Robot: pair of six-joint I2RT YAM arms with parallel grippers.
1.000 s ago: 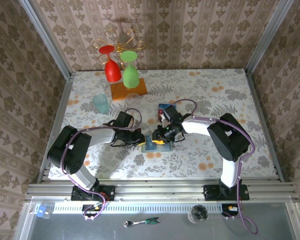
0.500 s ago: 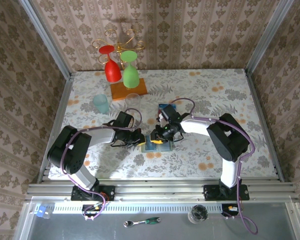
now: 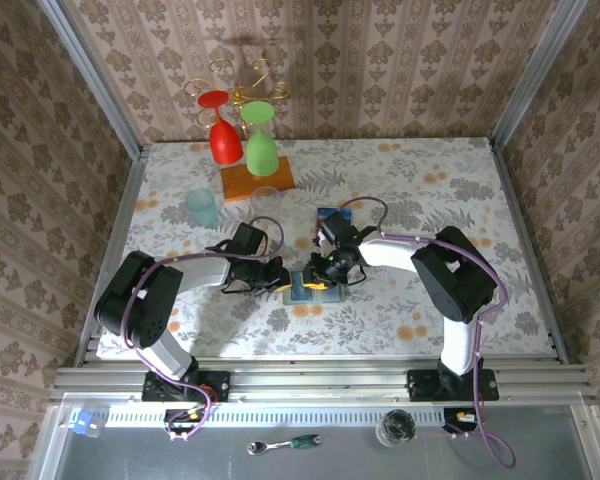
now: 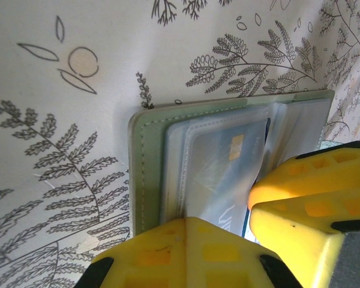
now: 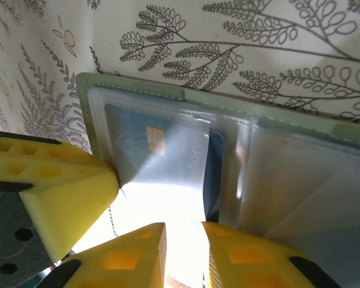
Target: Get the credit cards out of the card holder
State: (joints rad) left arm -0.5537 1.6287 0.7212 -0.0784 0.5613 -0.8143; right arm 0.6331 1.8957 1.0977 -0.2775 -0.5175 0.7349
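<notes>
The pale green card holder (image 3: 300,293) lies open on the floral table between both grippers. In the left wrist view its green rim (image 4: 137,174) frames clear pockets, and a blue credit card (image 4: 228,162) sits inside one. My left gripper (image 4: 186,221) is shut, its tip pressing down on the holder's near edge. My right gripper (image 5: 183,231) hovers over the same pocket. Its fingers (image 5: 135,255) stand a narrow gap apart, and glare fills that gap. The blue card (image 5: 138,135) lies just ahead of them. In the top view the left gripper (image 3: 280,278) and right gripper (image 3: 325,272) meet over the holder.
A small stack of cards (image 3: 330,217) lies on the table just behind the right gripper. Farther back stand a teal cup (image 3: 203,208), a clear glass (image 3: 267,198) and an orange board (image 3: 257,180) with red (image 3: 223,140) and green (image 3: 262,150) goblets.
The right gripper has crept slightly left over the holder. The left arm and the holder have stayed put.
</notes>
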